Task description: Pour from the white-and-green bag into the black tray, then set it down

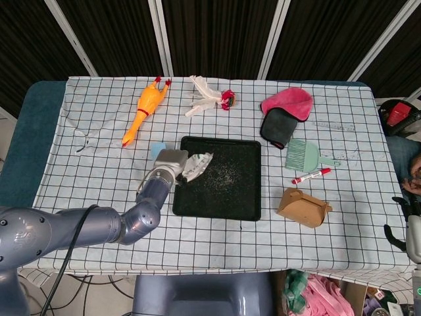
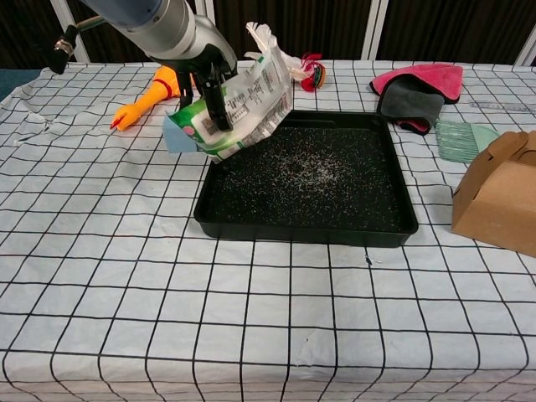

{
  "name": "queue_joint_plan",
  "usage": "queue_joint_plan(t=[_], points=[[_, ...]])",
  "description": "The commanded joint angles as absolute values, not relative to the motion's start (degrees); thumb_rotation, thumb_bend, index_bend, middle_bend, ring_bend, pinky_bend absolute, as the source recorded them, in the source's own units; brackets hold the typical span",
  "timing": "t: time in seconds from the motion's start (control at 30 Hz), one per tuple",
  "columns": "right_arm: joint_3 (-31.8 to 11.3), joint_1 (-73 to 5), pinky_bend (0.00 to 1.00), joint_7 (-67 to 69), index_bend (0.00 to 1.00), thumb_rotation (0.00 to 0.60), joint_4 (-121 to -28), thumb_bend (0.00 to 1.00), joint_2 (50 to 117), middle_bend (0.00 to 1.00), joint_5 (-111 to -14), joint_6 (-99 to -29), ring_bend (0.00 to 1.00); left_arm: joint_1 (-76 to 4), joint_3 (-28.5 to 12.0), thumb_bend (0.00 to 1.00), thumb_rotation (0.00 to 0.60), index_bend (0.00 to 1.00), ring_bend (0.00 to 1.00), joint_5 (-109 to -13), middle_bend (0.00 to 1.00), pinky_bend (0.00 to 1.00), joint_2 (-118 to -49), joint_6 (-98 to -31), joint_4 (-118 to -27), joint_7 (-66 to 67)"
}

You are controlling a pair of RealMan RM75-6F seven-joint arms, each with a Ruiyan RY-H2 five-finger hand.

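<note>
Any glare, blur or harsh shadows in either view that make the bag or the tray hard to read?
Head view: even overhead light, soft shadows, sharp; the white-and-green bag is small and partly hidden by the left hand. Chest view: the bag's print is slightly soft, no glare; spilled grains show clearly on the black tray; the background is dark.

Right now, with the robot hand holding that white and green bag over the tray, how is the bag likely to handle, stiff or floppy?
Probably floppy: the white-and-green bag looks creased and its torn top splays where the left robot hand grips it. Likely light, since grains already lie scattered in the black tray. Set down, it may slump rather than stand.
</note>
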State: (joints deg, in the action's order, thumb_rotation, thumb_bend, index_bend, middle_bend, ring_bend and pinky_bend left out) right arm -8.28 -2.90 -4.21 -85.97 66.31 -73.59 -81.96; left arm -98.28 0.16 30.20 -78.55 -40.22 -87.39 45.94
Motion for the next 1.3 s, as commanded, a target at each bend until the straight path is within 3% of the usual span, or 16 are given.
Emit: queue_joint_plan(t=[0.03, 0.37, 0.93, 1.3], points=[[-8.3, -2.9, 0.23, -4.2, 0.21, 0.600, -85.9, 0.30, 66.3, 0.10, -73.6, -81.9, 0.19, -99.0, -0.7, 0.72, 0.600, 0.45, 0.41, 33.3, 0.50, 0.58, -78.7, -40.3, -86.8, 48.6], [-8.4, -2.9, 0.23, -4.3, 0.21, 0.600, -85.8, 0.30, 66.4, 0.10, -73.3, -81.8, 0.19, -99.0, -4.2, 0.72, 0.600, 0.46, 0.42, 43.4, 0.51, 0.60, -78.8, -39.8, -84.7, 55.0], [-8.3, -3.0, 0.23, -4.6, 0.21, 0.600, -85.7, 0.30, 66.5, 0.10, -73.2, -81.6, 0.19, -96.4, -10.1, 0.72, 0.600, 0.50, 0.47, 47.2, 0.56, 0.63, -80.2, -44.7, -82.3, 63.0], [-8.3, -3.0, 0.23, -4.6, 0.21, 0.600, -85.7, 0.30, 66.5, 0.10, -73.2, -81.6, 0.19, -93.7, -17.5, 0.72, 0.600, 0.50, 0.48, 56.4, 0.57, 0.65, -80.3, -48.0, -80.4, 74.6]])
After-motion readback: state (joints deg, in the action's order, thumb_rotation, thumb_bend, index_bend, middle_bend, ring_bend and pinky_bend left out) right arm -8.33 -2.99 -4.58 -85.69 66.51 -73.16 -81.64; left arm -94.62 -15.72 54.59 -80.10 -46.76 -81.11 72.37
